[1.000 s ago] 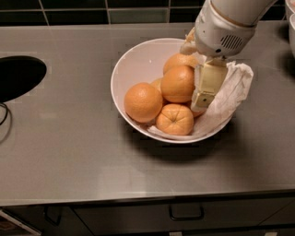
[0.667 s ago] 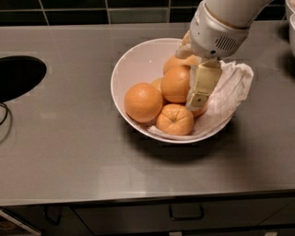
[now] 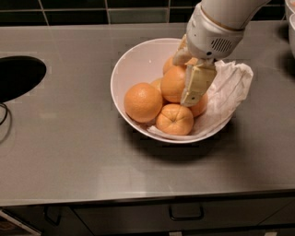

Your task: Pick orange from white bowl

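Note:
The white bowl stands in the middle of the steel counter and holds several oranges. The orange sits in the middle of the pile, smooth and round. My gripper reaches down into the bowl from the upper right and is open. One cream finger lies against the orange's right side, and the other shows only as a stub behind the orange. A smaller orange with star creases lies at the front. Another orange lies at the left.
A crumpled white paper sheet hangs over the bowl's right rim. A dark round opening is in the counter at the left. A dark tiled wall runs behind. The drawer handle is below the front edge.
My gripper has shifted left, bringing its front finger from beside the paper up against the orange's right side. The oranges and bowl have not moved.

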{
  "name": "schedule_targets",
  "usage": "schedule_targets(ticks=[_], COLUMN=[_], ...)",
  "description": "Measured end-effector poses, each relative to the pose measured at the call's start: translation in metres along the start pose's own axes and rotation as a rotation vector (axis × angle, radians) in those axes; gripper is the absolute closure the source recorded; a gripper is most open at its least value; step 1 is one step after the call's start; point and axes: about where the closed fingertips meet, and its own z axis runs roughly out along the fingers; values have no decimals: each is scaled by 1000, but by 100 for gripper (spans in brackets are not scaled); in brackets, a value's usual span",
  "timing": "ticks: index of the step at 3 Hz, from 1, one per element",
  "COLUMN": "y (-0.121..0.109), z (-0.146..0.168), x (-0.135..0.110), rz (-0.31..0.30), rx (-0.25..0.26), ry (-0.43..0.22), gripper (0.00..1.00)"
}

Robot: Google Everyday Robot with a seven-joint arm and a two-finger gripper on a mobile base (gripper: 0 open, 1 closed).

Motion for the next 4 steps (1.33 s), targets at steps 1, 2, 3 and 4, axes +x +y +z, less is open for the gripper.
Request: schedule_targets(ticks=[1,2,3,4], y=[-5,-6,-10,-11], z=[7,7,11,11], x=[-1,-1,-2,-1], rz=[0,-1,-6,-13], rx=[3,4,42,104], ry=[6,7,6,11], gripper=[38,38,38,41])
